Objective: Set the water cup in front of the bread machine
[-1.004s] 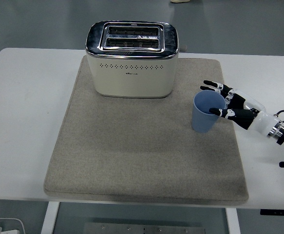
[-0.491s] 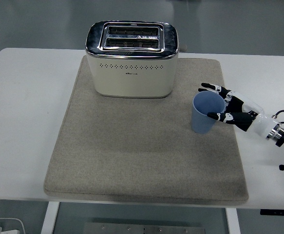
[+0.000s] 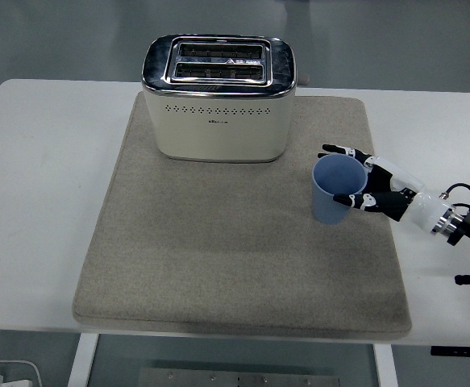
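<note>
Head view shows a cream two-slot toaster point(image 3: 218, 97) at the back of a grey mat point(image 3: 218, 250). To its right the blue water cup point(image 3: 335, 188) stands upright, mouth up, the right hand point(image 3: 376, 189) curling its fingers point(image 3: 349, 198) around it. White table point(image 3: 33, 201), grey floor beyond.

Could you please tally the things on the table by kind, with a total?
Toaster: 1
Cup: 1, blue, in the right hand
Mat: 1, grey
Total: 3
</note>
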You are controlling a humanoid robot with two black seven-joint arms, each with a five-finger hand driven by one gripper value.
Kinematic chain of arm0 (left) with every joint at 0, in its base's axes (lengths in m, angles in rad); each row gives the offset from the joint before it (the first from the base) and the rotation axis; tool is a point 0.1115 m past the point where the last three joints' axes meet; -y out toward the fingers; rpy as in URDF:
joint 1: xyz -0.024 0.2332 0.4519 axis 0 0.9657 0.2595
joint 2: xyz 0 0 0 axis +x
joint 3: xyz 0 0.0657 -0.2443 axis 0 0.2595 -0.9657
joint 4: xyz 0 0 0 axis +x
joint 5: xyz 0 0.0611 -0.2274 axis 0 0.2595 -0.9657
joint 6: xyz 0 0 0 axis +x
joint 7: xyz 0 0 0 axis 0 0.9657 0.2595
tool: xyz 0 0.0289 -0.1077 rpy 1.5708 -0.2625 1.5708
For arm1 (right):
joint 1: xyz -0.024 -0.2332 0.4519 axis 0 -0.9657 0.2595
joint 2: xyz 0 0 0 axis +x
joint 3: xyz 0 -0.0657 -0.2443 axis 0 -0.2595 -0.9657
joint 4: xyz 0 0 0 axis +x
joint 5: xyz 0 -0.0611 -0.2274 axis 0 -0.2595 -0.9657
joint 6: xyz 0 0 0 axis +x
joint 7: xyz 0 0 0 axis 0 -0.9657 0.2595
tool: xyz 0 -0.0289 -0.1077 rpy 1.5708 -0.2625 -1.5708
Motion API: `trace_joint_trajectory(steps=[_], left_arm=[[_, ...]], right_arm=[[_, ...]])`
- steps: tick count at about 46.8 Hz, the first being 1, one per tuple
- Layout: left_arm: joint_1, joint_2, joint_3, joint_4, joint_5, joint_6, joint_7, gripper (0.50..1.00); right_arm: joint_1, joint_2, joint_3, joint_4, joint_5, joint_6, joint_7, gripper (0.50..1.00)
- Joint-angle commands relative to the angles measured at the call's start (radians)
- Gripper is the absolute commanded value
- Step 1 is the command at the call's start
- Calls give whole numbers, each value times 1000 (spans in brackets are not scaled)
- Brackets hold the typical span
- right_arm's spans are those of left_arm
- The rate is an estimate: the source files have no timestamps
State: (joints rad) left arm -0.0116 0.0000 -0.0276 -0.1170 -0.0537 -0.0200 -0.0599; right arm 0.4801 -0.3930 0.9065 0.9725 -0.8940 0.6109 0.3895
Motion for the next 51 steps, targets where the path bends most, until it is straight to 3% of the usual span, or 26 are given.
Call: trace_joint_trajectory(steps=[1, 42, 46, 51], left_arm=[[-1, 0, 0, -1, 0, 0, -1, 1000], [-1, 0, 0, 0, 0, 0, 0, 1000], [-1, 0, 0, -1, 0, 0, 0, 1000], [1, 0, 0, 0, 0, 0, 0, 1000]], right_arm=[[0, 6, 2, -3, -3, 0, 0, 930], [8, 45, -14, -17, -26, 0, -1, 913], [9, 48, -12, -17, -26, 0, -1, 883], [9, 49, -11, -21, -26, 0, 0, 799]])
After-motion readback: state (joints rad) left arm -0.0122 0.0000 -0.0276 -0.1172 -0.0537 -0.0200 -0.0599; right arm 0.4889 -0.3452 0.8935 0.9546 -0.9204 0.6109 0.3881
